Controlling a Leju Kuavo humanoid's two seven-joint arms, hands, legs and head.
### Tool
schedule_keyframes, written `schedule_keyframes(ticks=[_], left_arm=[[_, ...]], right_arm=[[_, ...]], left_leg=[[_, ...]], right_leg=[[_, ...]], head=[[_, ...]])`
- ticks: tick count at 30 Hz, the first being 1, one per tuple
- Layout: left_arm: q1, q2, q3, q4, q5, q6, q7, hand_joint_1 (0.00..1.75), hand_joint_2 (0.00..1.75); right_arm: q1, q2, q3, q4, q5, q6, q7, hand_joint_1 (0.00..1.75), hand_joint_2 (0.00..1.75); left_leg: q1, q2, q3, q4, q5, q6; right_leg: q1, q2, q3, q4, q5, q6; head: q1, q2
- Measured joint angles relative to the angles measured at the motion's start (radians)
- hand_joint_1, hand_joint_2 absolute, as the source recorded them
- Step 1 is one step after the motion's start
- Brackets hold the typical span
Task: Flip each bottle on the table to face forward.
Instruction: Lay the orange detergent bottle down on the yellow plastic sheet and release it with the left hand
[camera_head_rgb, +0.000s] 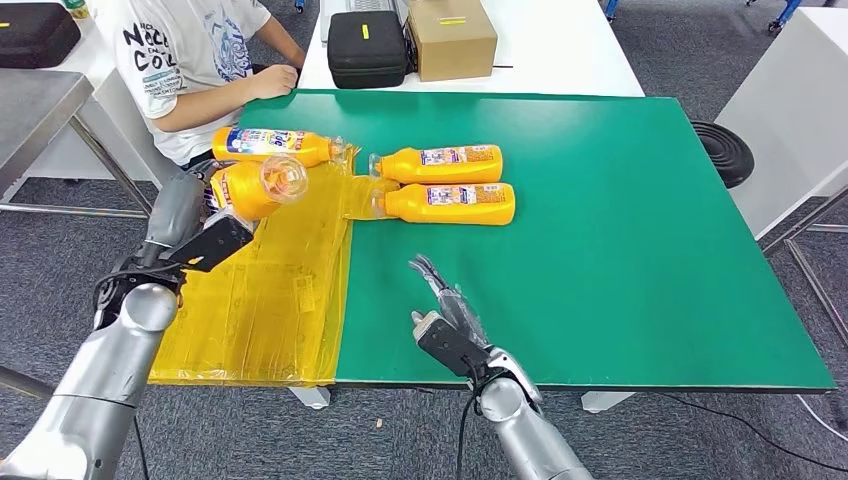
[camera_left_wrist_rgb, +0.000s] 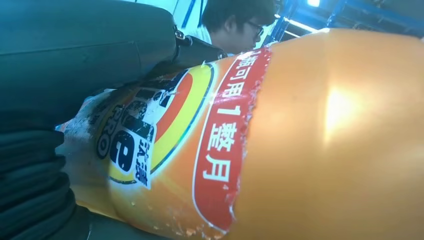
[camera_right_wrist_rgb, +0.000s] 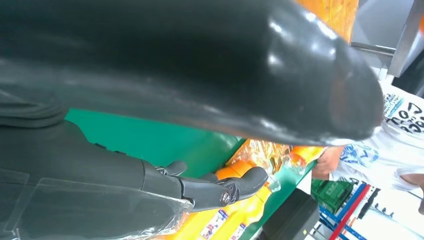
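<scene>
My left hand (camera_head_rgb: 213, 192) grips an orange bottle (camera_head_rgb: 256, 186) and holds it lifted above the yellow sheet (camera_head_rgb: 260, 300), its clear cap turned toward me. Up close, that bottle (camera_left_wrist_rgb: 310, 140) shows its red and yellow label beside the hand (camera_left_wrist_rgb: 30, 175). A second bottle (camera_head_rgb: 272, 145) lies on the sheet's far end. Two more bottles (camera_head_rgb: 445, 163) (camera_head_rgb: 452, 203) lie side by side on the green mat (camera_head_rgb: 620, 230), caps pointing left. My right hand (camera_head_rgb: 447, 305) hovers open over the mat's near edge, its fingers (camera_right_wrist_rgb: 220, 187) stretched toward those bottles (camera_right_wrist_rgb: 225, 222).
A person in a white T-shirt (camera_head_rgb: 190, 55) sits at the table's far left corner, one hand (camera_head_rgb: 272, 80) on the edge. A black case (camera_head_rgb: 367, 48) and a cardboard box (camera_head_rgb: 452, 38) stand on the white table behind. The mat's right half is bare.
</scene>
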Motion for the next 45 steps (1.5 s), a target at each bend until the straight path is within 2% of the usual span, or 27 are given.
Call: schedule_keyframes(ticks=[4, 6, 10, 15, 21, 27, 38, 45], left_arm=[[-0.019, 0.059, -0.032, 0.016, -0.100, -0.086, 0.007, 1.75, 1.75], [-0.020, 0.079, -0.048, 0.029, -0.114, -0.101, 0.005, 1.75, 1.75], [-0.021, 0.100, -0.067, 0.045, -0.123, -0.116, 0.003, 1.75, 1.75], [-0.018, 0.119, -0.121, 0.101, -0.179, -0.182, -0.003, 1.75, 1.75], [-0.029, 0.119, -0.221, 0.271, -0.273, -0.182, 0.002, 1.75, 1.75], [-0.101, 0.109, -0.311, 0.401, -0.310, -0.204, -0.015, 1.75, 1.75], [-0.152, 0.092, -0.365, 0.479, -0.321, -0.215, -0.016, 1.75, 1.75], [-0.187, 0.055, -0.406, 0.529, -0.337, -0.220, 0.004, 1.73, 1.75]], right_arm=[[0.002, -0.002, -0.012, -0.017, -0.002, 0.001, -0.004, 0.00, 0.00], [0.002, -0.003, -0.016, -0.022, -0.003, 0.001, -0.005, 0.00, 0.00], [0.002, -0.005, -0.018, -0.028, -0.004, 0.001, -0.005, 0.00, 0.00], [0.007, -0.006, -0.030, -0.047, -0.021, -0.002, -0.009, 0.00, 0.00], [0.028, -0.008, -0.062, -0.106, -0.030, -0.005, -0.003, 0.00, 0.00], [0.040, -0.009, -0.071, -0.122, -0.025, -0.005, 0.001, 0.00, 0.00], [0.043, -0.009, -0.077, -0.126, -0.022, -0.005, 0.002, 0.00, 0.00], [0.043, -0.009, -0.083, -0.125, -0.018, -0.008, 0.000, 0.00, 0.00]], left_leg=[[0.000, 0.000, 0.000, 0.000, 0.000, 0.000], [0.000, 0.001, 0.000, 0.000, 0.000, 0.000], [0.000, 0.000, 0.000, 0.000, 0.000, 0.000], [0.000, 0.000, 0.000, 0.000, 0.000, 0.000], [0.000, 0.000, 0.000, 0.000, 0.000, 0.000], [0.000, 0.000, 0.000, 0.000, 0.000, 0.000], [0.000, 0.000, 0.001, 0.000, 0.000, -0.001], [0.000, -0.001, 0.001, 0.000, 0.000, 0.000]], right_leg=[[0.000, 0.000, 0.000, 0.000, 0.000, 0.000], [0.000, 0.000, 0.000, 0.000, 0.000, 0.000], [0.000, 0.000, 0.000, 0.000, 0.000, 0.000], [-0.001, 0.000, 0.000, 0.000, 0.000, 0.000], [0.000, 0.000, -0.001, 0.000, 0.000, 0.000], [0.000, 0.000, 0.000, 0.000, 0.000, 0.000], [0.000, 0.000, 0.001, 0.000, 0.000, 0.000], [0.000, 0.000, 0.001, 0.000, 0.000, 0.000]], head=[[0.000, 0.000], [0.000, 0.000], [0.000, 0.000], [0.000, 0.000], [0.000, 0.000], [0.000, 0.000], [0.000, 0.000], [0.000, 0.000]])
